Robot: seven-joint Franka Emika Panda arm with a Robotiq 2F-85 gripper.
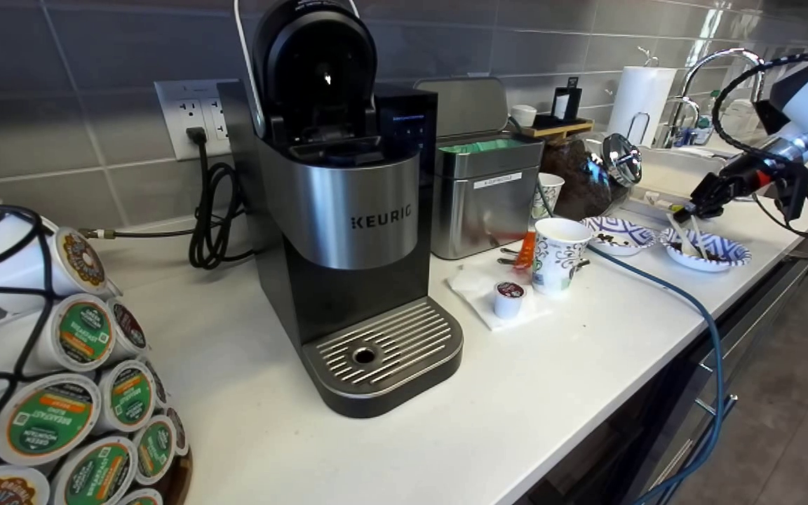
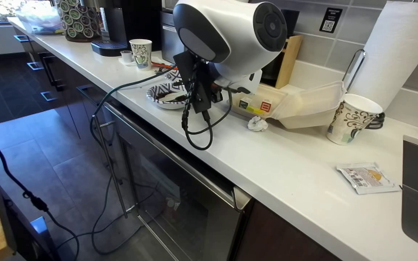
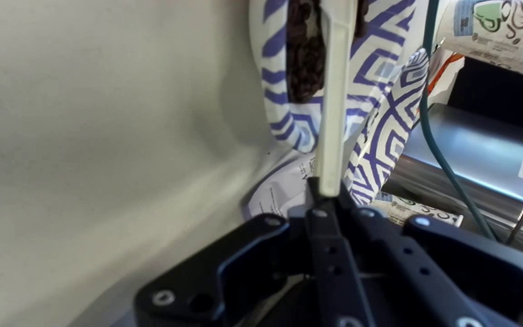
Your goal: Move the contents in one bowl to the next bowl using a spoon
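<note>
A spoon (image 3: 334, 109) pinched at the front bowl (image 3: 375, 70)

The gripper (image 3: 329, 190) has the end of the spoon's white handle between its jaws, which are drawn in tight against it. From there the spoon runs across the front bowl and leaves the top of the wrist view; whether it touches the beans (image 3: 307, 68) in there I cannot tell. (Two white strips (image 1: 687, 247) show at this bowl in an exterior view, and which is the held spoon is unclear.) Blue-patterned, the front bowl stands toward the edge of the counter (image 1: 516, 393), dark beans heaped in its middle. The back bowl (image 1: 637, 233), of like pattern, stands just beside it, nearer the wall (image 1: 446, 56), with a few dark bits (image 1: 607, 239) inside.

Farther from the gripper stands a cup (image 1: 560, 259), upright, with a pod (image 1: 508, 300) on a napkin (image 1: 473, 284) near it. Past these come the bin (image 1: 477, 217), lid raised, and the coffee maker (image 1: 348, 210), its top tipped up; stacked pods (image 1: 46, 417) fill a rack beyond.

In an exterior view the arm (image 2: 227, 32) hangs over the counter. Toward the sink (image 2: 417, 170) lie an unfolded box (image 2: 307, 103), a paper wad (image 2: 257, 124) near it and a packet (image 2: 367, 177); a second cup (image 2: 352, 119) stands by the towel roll (image 2: 394, 54).
</note>
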